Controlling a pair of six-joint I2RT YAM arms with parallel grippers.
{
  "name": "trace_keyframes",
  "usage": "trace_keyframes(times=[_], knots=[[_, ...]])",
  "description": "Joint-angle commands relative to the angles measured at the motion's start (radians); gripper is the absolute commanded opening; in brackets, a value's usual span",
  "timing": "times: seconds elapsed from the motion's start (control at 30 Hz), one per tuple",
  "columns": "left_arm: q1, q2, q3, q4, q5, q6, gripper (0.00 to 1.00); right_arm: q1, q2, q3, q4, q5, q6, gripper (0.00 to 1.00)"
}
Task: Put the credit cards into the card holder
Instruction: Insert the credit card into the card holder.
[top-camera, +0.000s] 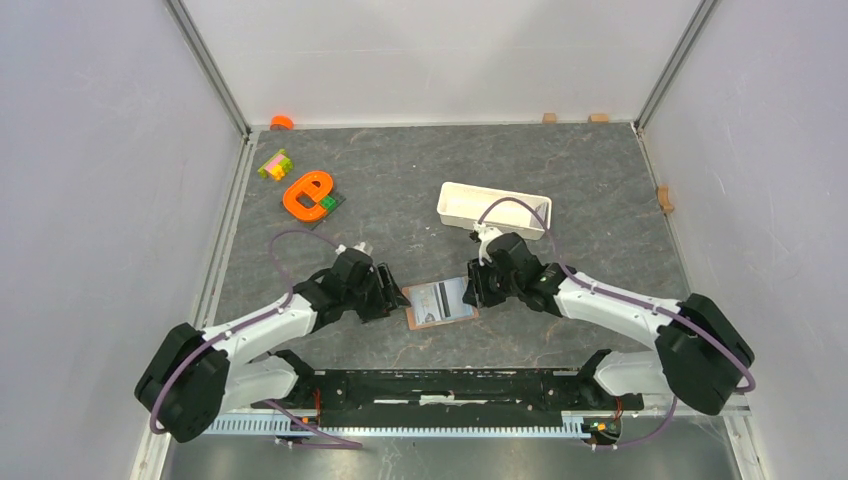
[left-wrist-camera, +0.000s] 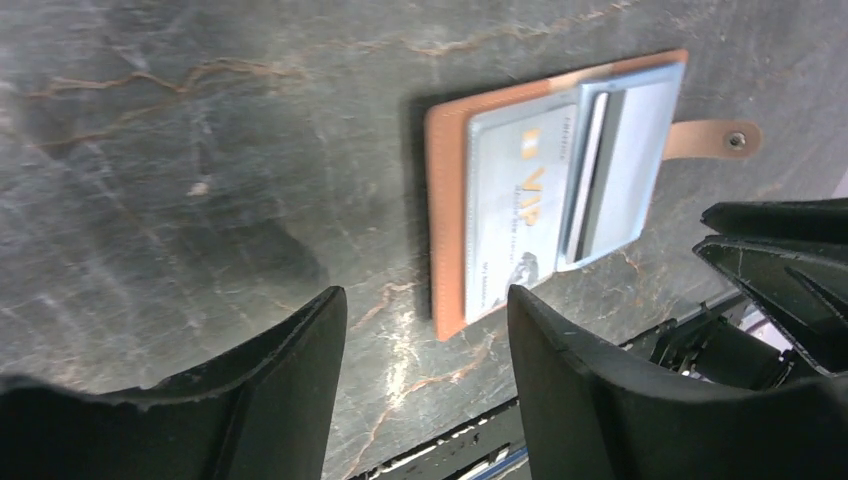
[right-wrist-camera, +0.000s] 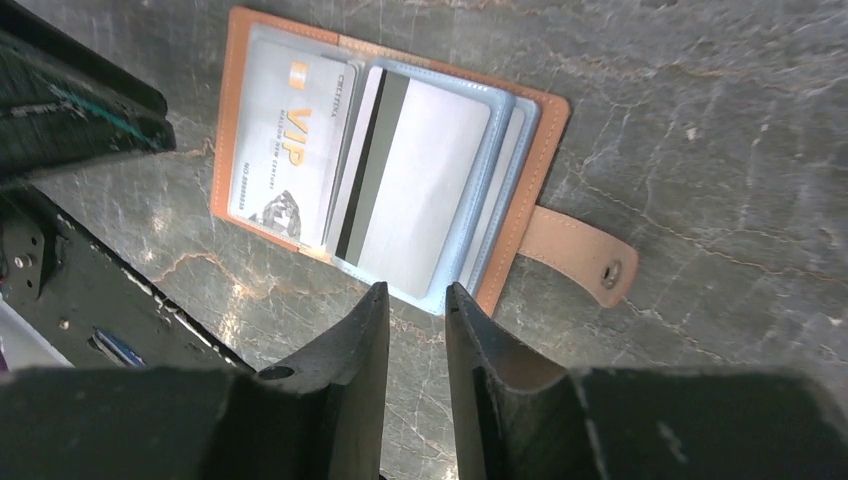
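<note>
Black left fingers (left-wrist-camera: 280, 390) hang spread and empty just left of the brown holder (right-wrist-camera: 560, 245). It lies open on the surface (top-camera: 560, 180) at the near side, between the arms, with two pale cards (right-wrist-camera: 290, 150) lying in it. Just right of it the right fingers (right-wrist-camera: 350, 400) grasp nothing, with only a narrow slit between them.

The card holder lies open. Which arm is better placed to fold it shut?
Right, probably. The snap strap of the card holder points toward the right gripper, whose fingertips sit beside that edge. The left gripper is at the opposite side.
</note>
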Motion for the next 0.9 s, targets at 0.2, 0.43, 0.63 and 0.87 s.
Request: trace_keyframes(times=[0.2, 0.43, 0.63, 0.87], knots=[[0.052, 0.017, -0.031, 0.026, 0.067, 0.061, 0.56, 0.003, 0.086, -0.016, 0.081, -0.048, 0.043, 0.29], [0.05, 0.002, -0.013, 0.039, 0.094, 0.086, 0.53, 0.003, 0.103, -0.019, 0.08, -0.023, 0.048, 0.29], [0.05, 0.054, -0.037, 0.082, 0.118, 0.077, 0.53, 0.003, 0.127, -0.022, 0.096, -0.041, 0.052, 0.26], [0.05, 0.081, -0.045, 0.118, 0.13, 0.083, 0.52, 0.004, 0.148, -0.04, 0.15, -0.084, 0.072, 0.26]])
